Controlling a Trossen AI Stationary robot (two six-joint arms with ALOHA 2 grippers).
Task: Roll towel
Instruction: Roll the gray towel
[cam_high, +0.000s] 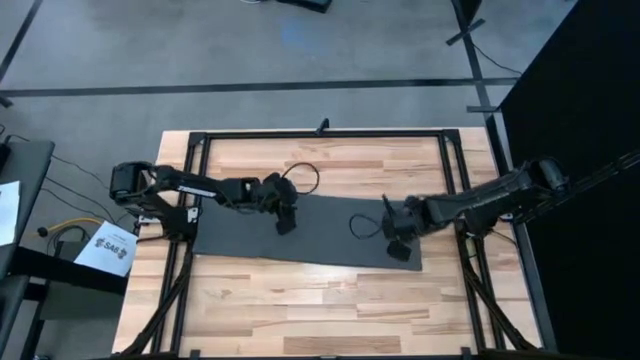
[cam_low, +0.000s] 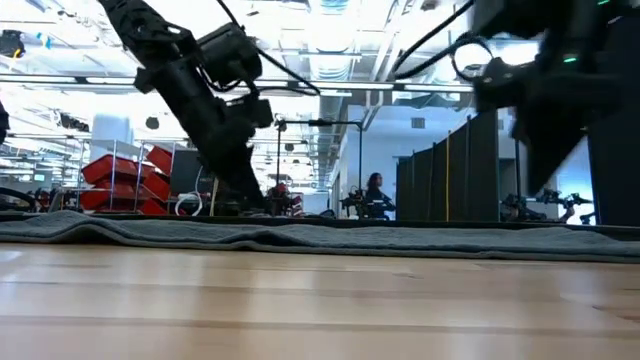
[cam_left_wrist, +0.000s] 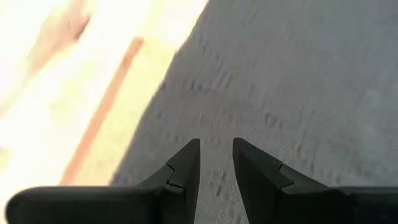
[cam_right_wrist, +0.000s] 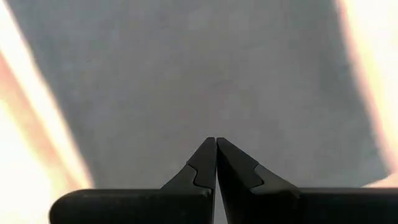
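Observation:
The dark grey towel (cam_high: 330, 235) lies spread flat as a long strip across the middle of the wooden table, and shows as a low band in the low view (cam_low: 320, 237). My left gripper (cam_high: 287, 225) points down over the towel's left half, near its far edge, with a narrow gap between its fingertips (cam_left_wrist: 216, 144). My right gripper (cam_high: 398, 250) hangs over the towel's right end near its front edge, fingertips shut together (cam_right_wrist: 216, 142) with nothing between them. The label tag does not show. My left gripper comes at the towel's flat surface (cam_left_wrist: 214, 112) from above, slanting down, close to the cloth. I cannot tell whether its fingertips touch the towel.
A black metal frame (cam_high: 320, 133) runs round the table's far and side edges. A white paper sheet (cam_high: 110, 248) lies off the table's left edge. Bare wood (cam_high: 320, 310) stretches between the towel and the near edge. A person (cam_low: 377, 195) stands far off in the room.

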